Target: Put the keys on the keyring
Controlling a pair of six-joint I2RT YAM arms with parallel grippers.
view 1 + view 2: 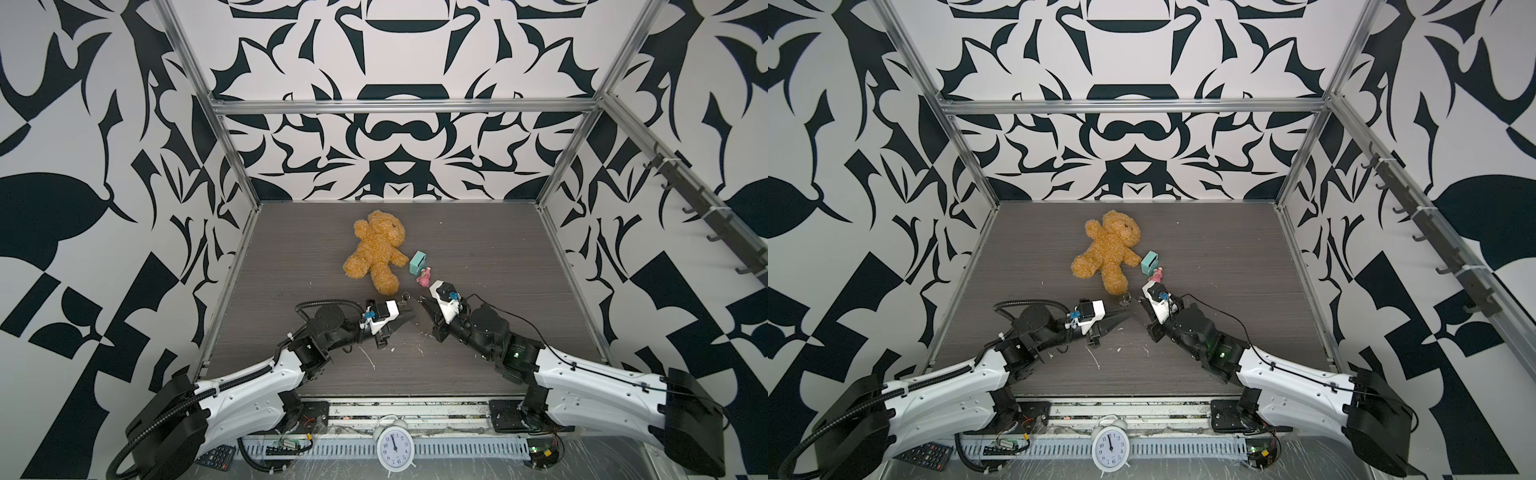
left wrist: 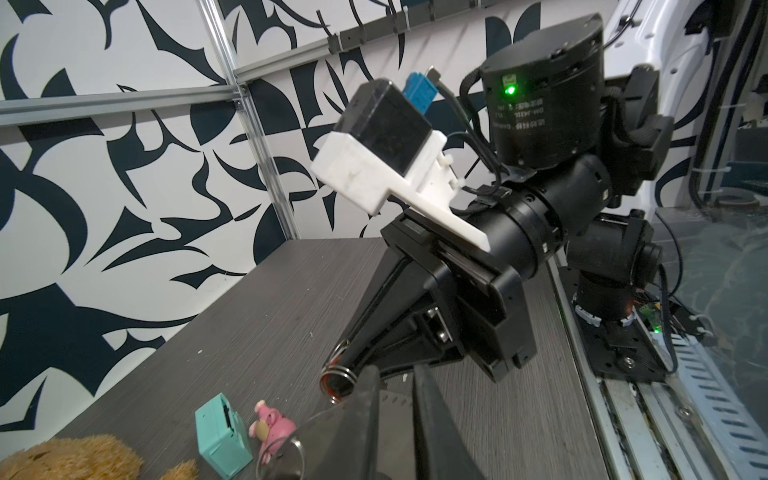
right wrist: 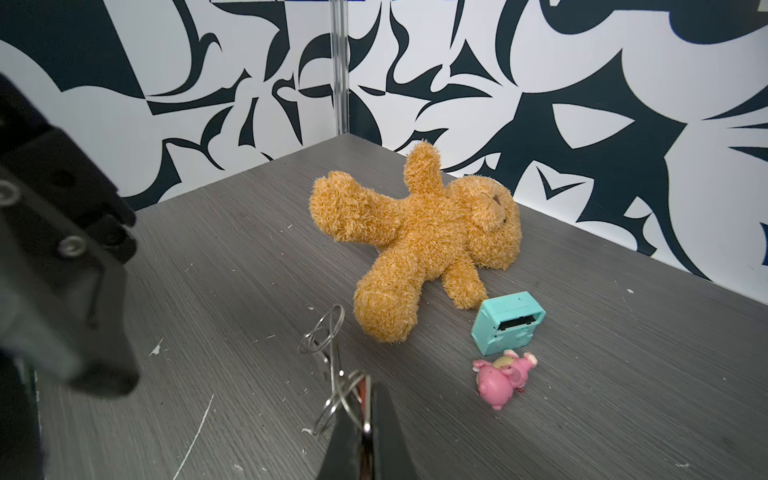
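Observation:
The keyring [image 3: 328,328] is a short chain of thin silver rings held up off the table between my two grippers. It also shows as a small glint in both top views [image 1: 405,296] [image 1: 1126,296]. My right gripper [image 3: 365,380] is shut on its near rings together with a thin red key [image 3: 363,386]. In the left wrist view the rings [image 2: 338,368] circle the right gripper's tips [image 2: 334,378]. My left gripper [image 2: 397,374] sits close beside them, jaws a narrow gap apart, with no ring between them. A further ring [image 2: 282,455] hangs beside its finger. No black key shows.
A brown teddy bear [image 1: 378,253] lies mid-table. A teal box [image 1: 417,262] and a pink toy figure [image 1: 424,277] sit just behind the right gripper [image 1: 423,300]. An alarm clock [image 1: 394,448] and a black keypad [image 1: 216,457] lie off the front edge.

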